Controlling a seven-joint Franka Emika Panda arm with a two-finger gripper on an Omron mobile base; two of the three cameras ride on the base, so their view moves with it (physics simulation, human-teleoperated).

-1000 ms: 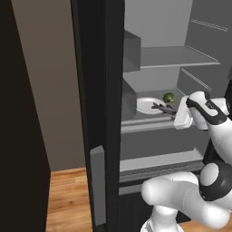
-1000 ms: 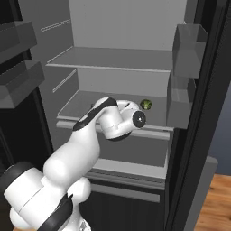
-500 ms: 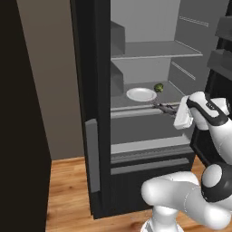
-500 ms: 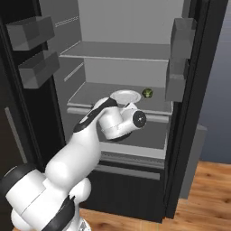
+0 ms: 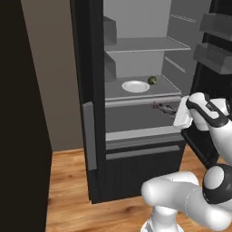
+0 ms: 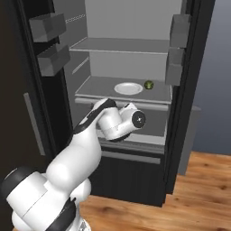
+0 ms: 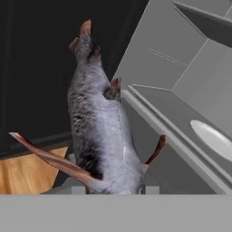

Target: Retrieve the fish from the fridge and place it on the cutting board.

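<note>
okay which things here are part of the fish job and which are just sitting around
Part of the job: the fish, held in the gripper; the fridge, door open.
Just sitting there: the white plate and the small green ball on the fridge shelf.

Both base views flank the open fridge (shared shelves); hand view hugs the fish

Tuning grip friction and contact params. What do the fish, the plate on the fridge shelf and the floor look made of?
Fish: soft-looking scaly skin, mottled matte grey with reddish-brown fins. Plate: probably glazed ceramic, plain white, smooth with a faint sheen. Floor: wood planks, warm orange-brown with visible grain and seams, low gloss.
</note>
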